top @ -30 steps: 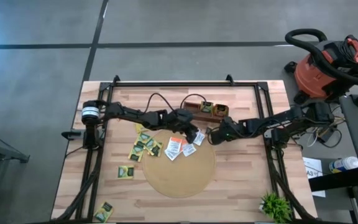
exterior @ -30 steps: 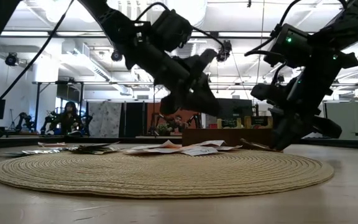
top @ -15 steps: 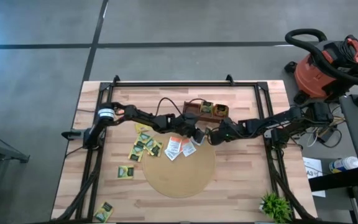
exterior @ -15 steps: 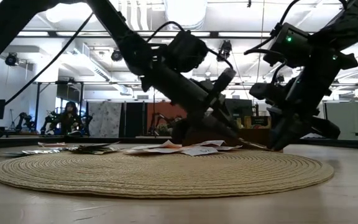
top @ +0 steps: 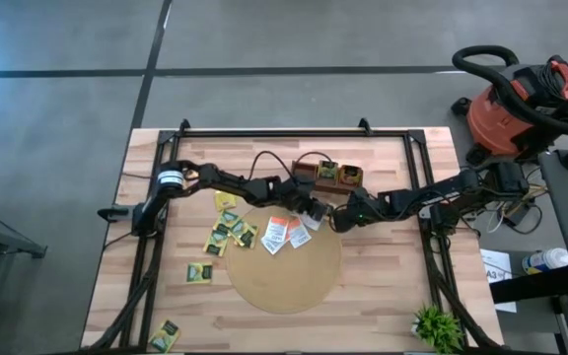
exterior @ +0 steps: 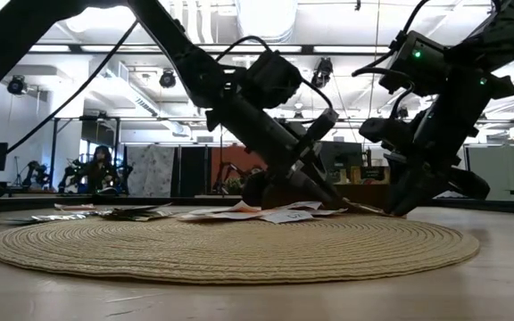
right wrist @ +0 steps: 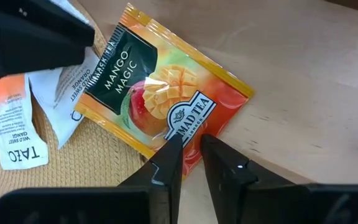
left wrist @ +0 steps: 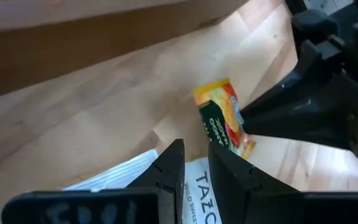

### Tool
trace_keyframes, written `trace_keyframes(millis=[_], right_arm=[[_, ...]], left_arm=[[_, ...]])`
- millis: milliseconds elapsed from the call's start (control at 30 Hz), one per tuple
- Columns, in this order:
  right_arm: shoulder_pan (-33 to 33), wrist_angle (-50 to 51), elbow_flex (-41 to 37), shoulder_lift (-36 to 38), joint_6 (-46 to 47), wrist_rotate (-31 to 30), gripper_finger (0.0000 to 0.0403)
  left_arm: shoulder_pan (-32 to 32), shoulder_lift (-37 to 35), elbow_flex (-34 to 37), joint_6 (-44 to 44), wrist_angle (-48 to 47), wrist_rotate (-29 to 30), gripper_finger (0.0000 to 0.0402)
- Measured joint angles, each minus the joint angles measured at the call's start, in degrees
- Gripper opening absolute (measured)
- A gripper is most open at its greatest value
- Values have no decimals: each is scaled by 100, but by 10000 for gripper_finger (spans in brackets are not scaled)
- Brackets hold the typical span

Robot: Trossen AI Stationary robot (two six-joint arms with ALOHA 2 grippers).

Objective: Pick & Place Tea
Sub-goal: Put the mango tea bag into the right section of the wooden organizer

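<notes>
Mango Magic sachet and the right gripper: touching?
Touching. Right wrist view shows the right gripper fingertips pinching the Mango Magic sachet by its edge.

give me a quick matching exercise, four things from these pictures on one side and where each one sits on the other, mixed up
Things:
1. mango sachet
2. wooden box
3. small green plant
4. round woven mat

Places:
a. middle of the table, under several sachets
b. near corner of the table on the right arm's side
c. at the mat's edge, in front of the right end effector
d. far side of the mat, behind both end effectors

Pairs: 1-c, 2-d, 3-b, 4-a
</notes>
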State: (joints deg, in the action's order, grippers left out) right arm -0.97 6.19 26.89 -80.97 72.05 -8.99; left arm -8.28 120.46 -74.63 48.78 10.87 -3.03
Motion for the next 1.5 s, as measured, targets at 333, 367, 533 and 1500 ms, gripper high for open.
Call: trace_keyframes(millis=[333, 367, 533, 1500], right_arm=[[0, -82, -2, -4, -24, 4, 65], [0, -82, -2, -4, -24, 2, 64], [0, -112, -2, -4, -111, 4, 65], [-2, -357, -28, -9, -192, 48, 63]], left_arm=[[-23, -42, -207, 27, -48, -75, 67], [-23, -42, -248, 66, -148, -49, 67], [-79, -37, -345, 239, -644, 51, 67], [-87, 136, -267, 561, -338, -443, 70]])
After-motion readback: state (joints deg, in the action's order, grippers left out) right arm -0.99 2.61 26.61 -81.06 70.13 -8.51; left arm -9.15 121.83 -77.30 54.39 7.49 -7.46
